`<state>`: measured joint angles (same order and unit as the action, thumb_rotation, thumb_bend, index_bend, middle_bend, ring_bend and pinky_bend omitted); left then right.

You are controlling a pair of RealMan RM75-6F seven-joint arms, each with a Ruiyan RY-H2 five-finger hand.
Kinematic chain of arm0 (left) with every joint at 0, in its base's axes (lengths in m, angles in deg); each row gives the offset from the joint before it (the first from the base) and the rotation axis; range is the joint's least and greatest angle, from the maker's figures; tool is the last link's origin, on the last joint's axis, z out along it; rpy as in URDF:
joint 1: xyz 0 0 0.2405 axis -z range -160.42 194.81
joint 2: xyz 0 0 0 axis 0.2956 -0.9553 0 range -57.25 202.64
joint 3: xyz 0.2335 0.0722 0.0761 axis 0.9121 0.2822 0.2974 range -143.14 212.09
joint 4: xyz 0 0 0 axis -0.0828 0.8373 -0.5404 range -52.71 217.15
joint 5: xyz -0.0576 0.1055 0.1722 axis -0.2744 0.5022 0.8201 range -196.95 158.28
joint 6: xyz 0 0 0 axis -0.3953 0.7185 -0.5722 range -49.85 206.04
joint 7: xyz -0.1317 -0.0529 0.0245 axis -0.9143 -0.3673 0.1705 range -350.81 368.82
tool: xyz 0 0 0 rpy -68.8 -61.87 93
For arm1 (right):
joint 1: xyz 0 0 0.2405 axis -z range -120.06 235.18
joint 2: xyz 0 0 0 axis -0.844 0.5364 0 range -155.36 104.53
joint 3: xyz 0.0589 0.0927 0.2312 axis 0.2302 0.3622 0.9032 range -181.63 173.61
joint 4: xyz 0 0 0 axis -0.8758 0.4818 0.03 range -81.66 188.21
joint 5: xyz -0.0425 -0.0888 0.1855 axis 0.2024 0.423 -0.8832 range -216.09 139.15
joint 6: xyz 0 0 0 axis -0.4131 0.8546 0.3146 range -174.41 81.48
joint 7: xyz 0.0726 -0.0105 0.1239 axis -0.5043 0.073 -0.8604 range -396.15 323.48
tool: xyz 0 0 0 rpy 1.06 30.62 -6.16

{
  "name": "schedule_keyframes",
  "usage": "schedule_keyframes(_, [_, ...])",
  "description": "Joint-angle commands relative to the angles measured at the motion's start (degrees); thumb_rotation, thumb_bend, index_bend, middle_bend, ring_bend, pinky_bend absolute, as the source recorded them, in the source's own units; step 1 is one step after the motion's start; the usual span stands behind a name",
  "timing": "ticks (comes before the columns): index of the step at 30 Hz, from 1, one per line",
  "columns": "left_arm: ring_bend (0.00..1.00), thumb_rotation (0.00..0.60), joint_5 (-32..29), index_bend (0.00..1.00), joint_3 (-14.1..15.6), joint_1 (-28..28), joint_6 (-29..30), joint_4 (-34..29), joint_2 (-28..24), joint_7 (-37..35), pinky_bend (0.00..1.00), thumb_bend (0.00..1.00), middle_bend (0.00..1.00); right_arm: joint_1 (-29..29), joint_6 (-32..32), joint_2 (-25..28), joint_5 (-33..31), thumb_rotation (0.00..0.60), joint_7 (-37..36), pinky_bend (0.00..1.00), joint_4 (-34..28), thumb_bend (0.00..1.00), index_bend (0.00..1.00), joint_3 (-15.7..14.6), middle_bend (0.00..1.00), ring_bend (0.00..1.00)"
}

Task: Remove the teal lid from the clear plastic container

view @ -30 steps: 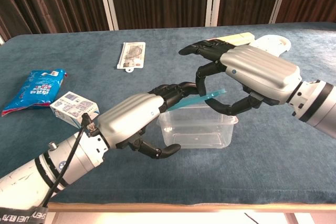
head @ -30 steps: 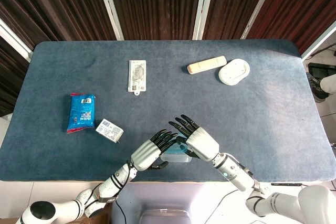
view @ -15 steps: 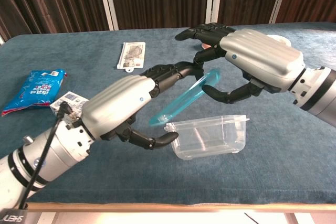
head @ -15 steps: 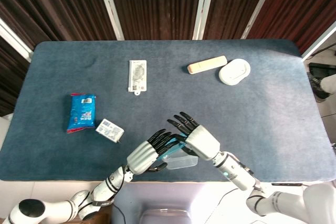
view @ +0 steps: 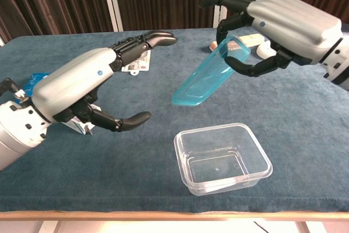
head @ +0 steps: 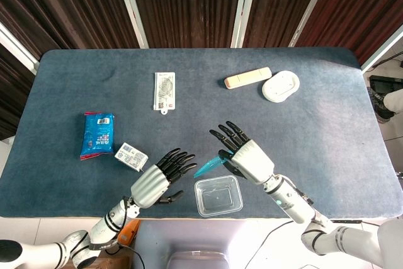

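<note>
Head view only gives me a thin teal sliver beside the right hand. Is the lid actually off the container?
Observer: Yes. The chest view shows the lid up in the air, well apart from the container, which sits open on the table.
Operator: Which hand has it?
Observer: The right hand grips its upper end, and the lid slopes steeply down from there.
Operator: Is the left hand touching anything?
Observer: No. The left hand is raised above the table, thumb and fingers apart, with nothing between them.
</note>
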<state>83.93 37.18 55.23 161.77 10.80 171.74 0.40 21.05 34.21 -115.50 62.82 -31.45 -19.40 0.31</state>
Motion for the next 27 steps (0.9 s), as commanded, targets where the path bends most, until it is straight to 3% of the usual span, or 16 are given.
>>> schedule_keyframes(1, [0.0,0.6,0.3,0.0,0.4,-1.0,0.9,-1.0,-1.9,0.7,0.0,0.32,0.0,1.2,1.3,2.8,-0.8,0.6,0.2,0.0,-0.1,0.61,0.91,0.4,0.2,0.0])
schedule_keyframes(6, [0.0,0.6,-0.6,0.0,1.8,-3.6,1.5,-3.0,-6.3,1.9,0.0,0.32,0.0,3.5,3.3,6.4,-2.2,0.6,-2.7,0.0,2.4,0.61,0.91,0.4,0.21,0.0])
schedule_keyframes(10, [0.0,0.6,-2.1,0.0,2.8,-6.2,2.2,-3.5,-8.5,1.9,0.0,0.32,0.0,4.0,1.3,7.0,-4.6,0.6,-4.6,0.0,5.4,0.61,0.91,0.6,0.21,0.0])
schedule_keyframes(17, [0.0,0.6,-5.5,0.0,2.7,-10.0,2.7,1.3,-8.1,-2.4,0.0,0.32,0.0,3.2,-2.5,3.6,-6.6,0.6,-6.0,0.0,12.2,0.61,0.9,0.5,0.21,0.0])
schedule_keyframes(27, [0.0,0.6,-7.7,0.0,1.9,-12.7,1.8,8.1,-6.4,-6.6,0.0,0.32,0.0,1.9,0.9,-0.4,-1.8,0.6,-7.3,0.0,19.6,0.61,0.85,-1.7,0.2,0.0])
